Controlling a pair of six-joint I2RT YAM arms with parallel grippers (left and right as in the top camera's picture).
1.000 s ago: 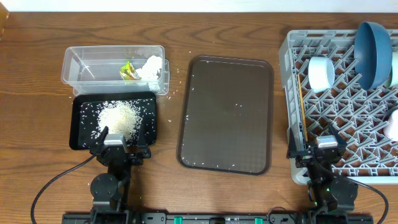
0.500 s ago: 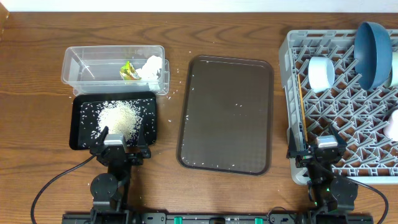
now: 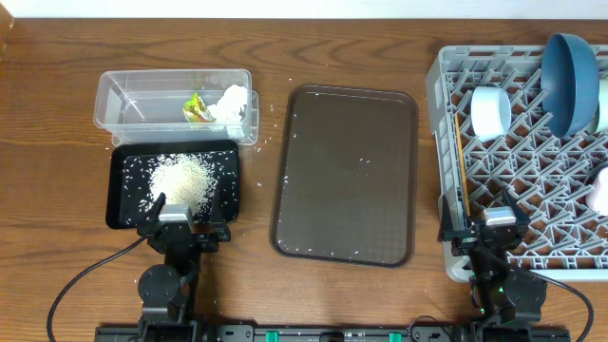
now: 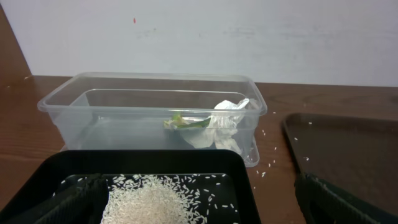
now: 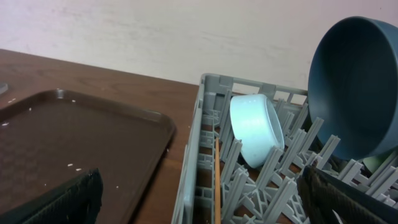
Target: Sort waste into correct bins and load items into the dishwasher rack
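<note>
Though stray grains (image 3: 361, 161) dotted the brown tray (image 3: 342, 218), little seemed left: rice (image 3: 180, 178) lay in the black tray (image 3: 114, 190), napkin (image 3: 231, 101) and wrapper (image 3: 196, 107) in the tub (image 3: 123, 95), bowls (image 3: 491, 112) and chopstick (image 3: 463, 166) in the rack (image 3: 435, 76). Left gripper (image 3: 183, 211) and right gripper (image 3: 484, 220) hung empty, jaws wide apart.

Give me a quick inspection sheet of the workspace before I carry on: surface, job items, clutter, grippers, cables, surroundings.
Surface: wooden table, with stray grains beside the clear tub.
Job's things: napkin and wrapper in the clear tub; rice heaped in the black tray; blue bowl, pale bowl, chopstick and cup in the rack.
Clutter: brown tray mid-table, with a few grains on it.
Grippers: left gripper open at the black tray's near edge; right gripper open at the rack's near corner; both empty.
Cables: black cable loops on the table, near left.
Surroundings: pale wall behind; nothing else seen.
</note>
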